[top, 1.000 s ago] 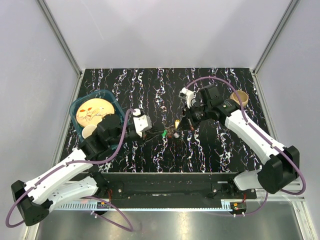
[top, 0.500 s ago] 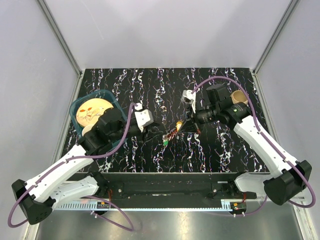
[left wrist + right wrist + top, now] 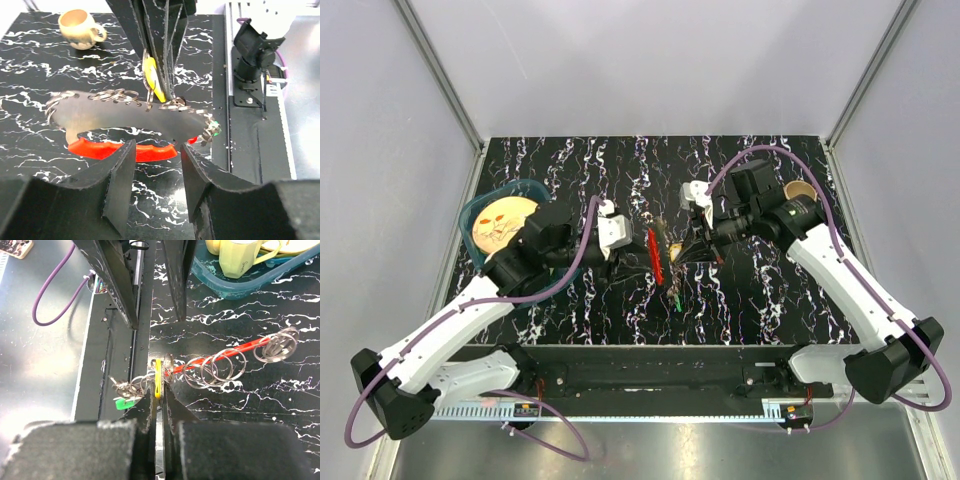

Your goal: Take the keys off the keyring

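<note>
From above, the keys (image 3: 673, 288) are a tiny cluster against the dark surface, and the green and yellow keys stand out. Even close up it is hard to tell which loops carry keys. The right end effector (image 3: 158, 385) has its fingers pressed together on a yellow key (image 3: 158, 376). The keyring (image 3: 117, 116), a flat grey metal piece with a red strip (image 3: 145, 151) and a row of loops, is between the two arms near the bench's middle; whether it rests or hangs I cannot tell. The left end effector (image 3: 155, 167) stands with its fingers apart just short of the red strip. The bench (image 3: 570, 170) is black with white veining, with a teal tray (image 3: 470, 210) at its left, a tan mug (image 3: 800, 192) at its far right, and pale grey walls around.
</note>
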Controlling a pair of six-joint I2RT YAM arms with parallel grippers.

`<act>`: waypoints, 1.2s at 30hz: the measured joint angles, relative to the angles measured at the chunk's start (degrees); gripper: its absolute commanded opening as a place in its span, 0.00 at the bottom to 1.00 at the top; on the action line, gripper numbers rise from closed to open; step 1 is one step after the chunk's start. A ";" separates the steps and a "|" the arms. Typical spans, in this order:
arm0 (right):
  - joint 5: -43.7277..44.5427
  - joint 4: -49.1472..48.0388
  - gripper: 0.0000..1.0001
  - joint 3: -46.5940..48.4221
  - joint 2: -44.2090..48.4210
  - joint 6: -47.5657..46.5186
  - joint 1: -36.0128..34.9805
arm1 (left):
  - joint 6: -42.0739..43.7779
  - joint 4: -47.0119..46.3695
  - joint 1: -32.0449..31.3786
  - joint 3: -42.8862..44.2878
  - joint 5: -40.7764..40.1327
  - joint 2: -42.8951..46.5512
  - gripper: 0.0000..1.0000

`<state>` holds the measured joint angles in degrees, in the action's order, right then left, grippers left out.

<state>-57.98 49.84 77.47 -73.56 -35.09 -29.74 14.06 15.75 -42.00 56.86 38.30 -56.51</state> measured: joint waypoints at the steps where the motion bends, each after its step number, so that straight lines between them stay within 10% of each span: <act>1: -0.24 0.02 0.00 0.00 0.00 -0.52 -0.15 | -0.02 0.04 0.00 0.00 0.87 -0.37 0.46; 36: -1.60 -2.03 0.00 -2.19 2.27 -1.90 -2.64 | -3.37 -8.70 -1.46 0.57 6.75 -7.43 0.32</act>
<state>-59.57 47.81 75.29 -71.29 -36.99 -32.38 10.70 7.05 -43.46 57.43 45.06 -63.94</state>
